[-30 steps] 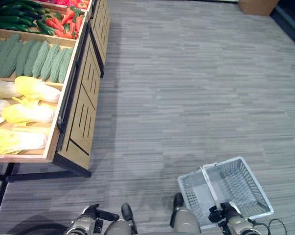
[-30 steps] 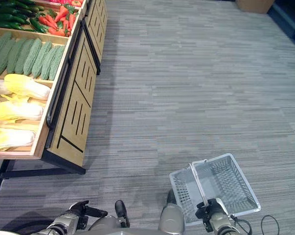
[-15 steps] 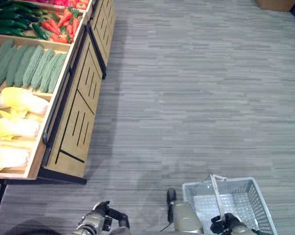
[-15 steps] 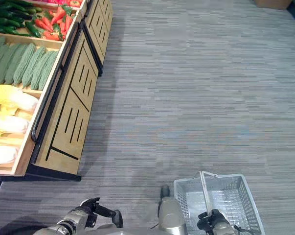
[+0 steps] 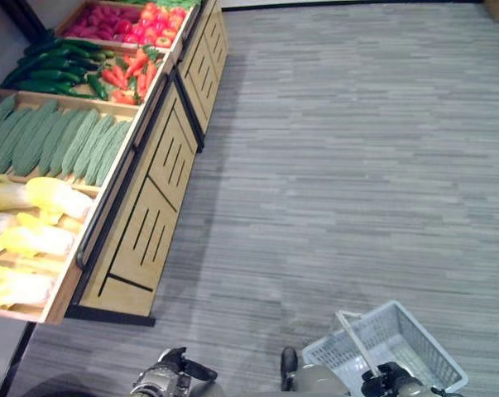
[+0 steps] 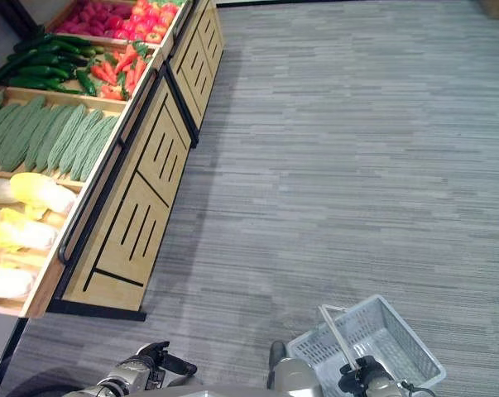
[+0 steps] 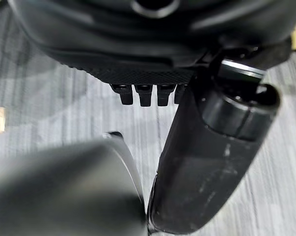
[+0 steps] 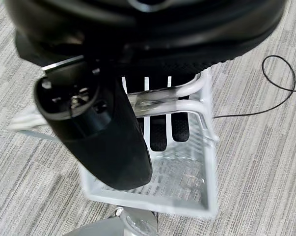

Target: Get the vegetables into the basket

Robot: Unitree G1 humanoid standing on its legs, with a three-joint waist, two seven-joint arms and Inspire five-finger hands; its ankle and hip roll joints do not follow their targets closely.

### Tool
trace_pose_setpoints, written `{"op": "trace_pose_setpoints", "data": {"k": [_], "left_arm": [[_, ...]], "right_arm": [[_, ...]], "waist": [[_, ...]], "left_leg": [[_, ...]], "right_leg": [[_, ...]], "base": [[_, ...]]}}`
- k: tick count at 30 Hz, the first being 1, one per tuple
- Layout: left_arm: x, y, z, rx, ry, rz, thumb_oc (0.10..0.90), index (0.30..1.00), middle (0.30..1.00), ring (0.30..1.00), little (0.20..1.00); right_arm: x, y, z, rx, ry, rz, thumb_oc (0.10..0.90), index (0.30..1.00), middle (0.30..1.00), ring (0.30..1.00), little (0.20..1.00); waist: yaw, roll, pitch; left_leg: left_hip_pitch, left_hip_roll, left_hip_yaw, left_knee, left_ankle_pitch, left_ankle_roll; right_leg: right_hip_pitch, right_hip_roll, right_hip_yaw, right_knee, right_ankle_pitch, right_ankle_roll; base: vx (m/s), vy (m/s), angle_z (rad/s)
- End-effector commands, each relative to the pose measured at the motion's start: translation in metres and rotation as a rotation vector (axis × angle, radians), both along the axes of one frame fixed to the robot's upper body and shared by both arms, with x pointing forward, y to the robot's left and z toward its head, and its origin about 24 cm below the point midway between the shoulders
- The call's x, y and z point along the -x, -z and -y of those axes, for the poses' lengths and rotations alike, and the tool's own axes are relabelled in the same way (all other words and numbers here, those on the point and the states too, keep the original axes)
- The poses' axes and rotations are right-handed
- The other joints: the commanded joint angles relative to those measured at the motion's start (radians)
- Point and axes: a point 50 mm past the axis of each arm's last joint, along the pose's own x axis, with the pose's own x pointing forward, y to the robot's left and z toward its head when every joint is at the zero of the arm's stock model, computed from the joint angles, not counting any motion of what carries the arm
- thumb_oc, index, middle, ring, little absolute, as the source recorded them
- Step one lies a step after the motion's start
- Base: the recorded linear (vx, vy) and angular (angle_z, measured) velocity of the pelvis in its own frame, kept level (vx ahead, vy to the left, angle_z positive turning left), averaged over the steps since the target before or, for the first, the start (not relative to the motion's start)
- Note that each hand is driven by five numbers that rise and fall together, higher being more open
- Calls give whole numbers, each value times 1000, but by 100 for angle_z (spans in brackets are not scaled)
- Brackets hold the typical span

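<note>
A wooden stand [image 5: 154, 207] along the left holds the vegetables. Its bins carry pale yellow cabbages [image 5: 46, 240], ridged green gourds [image 5: 59, 145], dark cucumbers [image 5: 55, 70], red and orange peppers [image 5: 129, 74] and red tomatoes [image 5: 150, 18]. A light grey plastic basket [image 5: 410, 339] hangs at the lower right, away from the stand. My right hand [image 5: 388, 384] is shut on the basket's handle [image 8: 187, 96], with its fingers [image 8: 158, 132] curled round the bar. Nothing lies in the basket. My left hand [image 5: 170, 379] hangs low by the stand's near corner, its fingers [image 7: 140, 94] spread and holding nothing.
Grey striped carpet [image 5: 357, 165] spreads wide to the right of the stand. A black rail [image 6: 108, 178] runs along the stand's front edge. The stand's dark base [image 5: 108, 314] juts out at floor level near my left side.
The camera has swung, so the stand's far bins with tomatoes now show. The basket stays in my right hand and sits more slanted in the view.
</note>
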Motion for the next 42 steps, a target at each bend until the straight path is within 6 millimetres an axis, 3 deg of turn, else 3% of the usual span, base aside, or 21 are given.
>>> {"op": "trace_pose_setpoints", "data": {"k": [1,3,4,6,7,8,9,14,16,18,22,24,29,30,31,33,35,37,39,40,42], "left_arm": [[-4,-5,-18,-29,-24,17,900,1000,1000,1000,1000],[-4,-5,-19,-31,-27,16,900,1000,1000,1000,1000],[-4,-6,-19,-27,-38,28,900,1000,1000,1000,1000],[-3,-5,-20,-28,-47,31,900,1000,1000,1000,1000],[-3,-5,-20,-28,-47,31,900,1000,1000,1000,1000],[-4,-5,-19,-20,-68,40,900,1000,1000,1000,1000],[-5,-6,-19,-23,-71,46,900,1000,1000,1000,1000],[-6,-7,-20,-26,-80,56,900,1000,1000,1000,1000],[1,-6,-25,-42,-95,43,900,1000,1000,1000,1000],[-3,-7,-27,-46,-99,60,900,1000,1000,1000,1000],[-1,-9,-36,-74,-110,57,900,1000,1000,1000,1000],[0,-9,-37,-78,-108,53,900,1000,1000,1000,1000],[2,-8,-38,-86,-81,26,900,1000,1000,1000,1000],[2,-8,-38,-86,-81,26,900,1000,1000,1000,1000],[-2,-10,-39,-88,-79,32,900,1000,1000,1000,1000],[-1,-9,-38,-87,-80,26,900,1000,1000,1000,1000],[0,-9,-39,-87,-83,22,900,1000,1000,1000,1000],[1,-9,-39,-93,-76,13,900,1000,1000,1000,1000],[0,-9,-39,-97,-73,15,900,1000,1000,1000,1000],[5,-9,-44,-129,-52,-11,900,1000,1000,1000,1000],[4,-7,-37,-109,-35,-7,900,1000,1000,1000,1000]], "right_arm": [[10,0,7,20,22,-36,400,300,300,300,300],[10,0,6,21,18,-39,400,300,300,300,300],[7,0,6,25,2,-33,400,300,300,300,300],[5,-1,6,31,-10,-25,400,300,300,300,300],[5,-1,5,31,-10,-26,400,300,300,300,300],[2,-2,6,36,-19,-15,400,300,300,300,300],[0,-2,6,38,-25,-9,400,300,300,300,300],[-3,-1,2,35,-59,-14,400,300,300,300,300],[-8,0,-5,22,-98,-14,400,300,300,300,300],[-13,0,-8,17,-96,4,400,300,300,300,300],[-31,-1,-20,-9,-112,45,400,300,300,300,300],[-32,-1,-21,-8,-119,45,400,300,300,300,300],[-41,-3,-24,-17,-128,65,400,300,300,300,300],[-41,-3,-23,-16,-128,65,400,300,300,300,300],[-49,-5,-27,-19,-145,86,400,300,300,300,300],[-49,-5,-28,-19,-150,92,400,300,300,300,300],[-48,-4,-28,-22,-150,88,400,300,300,300,300],[-45,-2,-31,-32,-151,74,400,300,300,300,300],[-44,-2,-31,-32,-151,73,400,300,300,300,300],[-36,1,-30,-31,-143,48,400,300,300,300,300],[-35,1,-32,-36,-147,47,400,300,300,300,300]], "waist": [[59,-39,80],[67,-45,79],[93,-50,78],[121,-49,85],[121,-51,87],[143,-47,93],[151,-45,94],[179,-46,89],[211,-57,73],[222,-66,73],[245,-118,33],[250,-124,27],[264,-147,15],[266,-144,13],[240,-90,41],[221,-57,61],[209,-57,70],[189,-57,71],[176,-62,77],[153,-70,76],[154,-72,60]], "left_leg": [[-8,-145,127,-156,-23,149],[-17,-144,123,-175,-24,148],[-86,-140,98,-273,6,143],[-131,-129,55,-347,78,131],[-125,-131,55,-351,79,130],[-169,-111,35,-435,150,110],[-173,-102,29,-461,167,101],[-213,-87,72,-489,198,87],[-196,-85,22,-474,211,99],[-199,-90,15,-467,208,104],[-191,-137,107,-404,138,168],[-189,-143,116,-398,129,176],[-150,-205,155,-368,47,221],[-153,-201,155,-367,48,220],[-29,-214,134,-412,2,263],[27,-208,111,-419,-19,276],[54,-217,99,-424,-26,277],[103,-224,70,-439,-41,263],[122,-231,53,-446,-48,257],[150,-239,26,-463,-58,248],[146,-238,20,-470,-51,242]], "right_leg": [[-15,-32,97,-48,51,96],[-7,-33,109,-49,46,97],[23,-29,136,-61,32,100],[62,-13,170,-70,13,100],[65,-15,170,-71,10,100],[108,-4,210,-75,-16,102],[124,5,228,-79,-25,102],[193,32,294,-70,-75,95],[252,36,352,-82,-108,92],[261,28,367,-82,-121,92],[238,-49,380,-18,-107,149],[226,-57,382,-7,-101,154],[153,-114,339,182,34,232],[150,-110,341,180,38,231],[0,-119,264,492,210,239],[-68,-130,238,564,215,222],[-88,-148,219,567,188,215],[-146,-158,181,393,104,193],[-135,-154,179,305,91,192],[-119,-115,238,147,79,192],[-74,-106,243,107,57,192]], "base": [[349,-38,-8],[214,21,-22],[295,52,-24],[301,48,-15],[333,49,-71],[318,49,-92],[315,50,-98],[254,56,-64],[320,129,-80],[294,186,-117],[326,248,-44],[145,101,-47],[153,135,-26],[234,316,-9],[257,330,-13],[300,270,13],[215,46,38],[296,-44,14],[196,-82,34],[183,-60,43],[117,-40,74]]}}
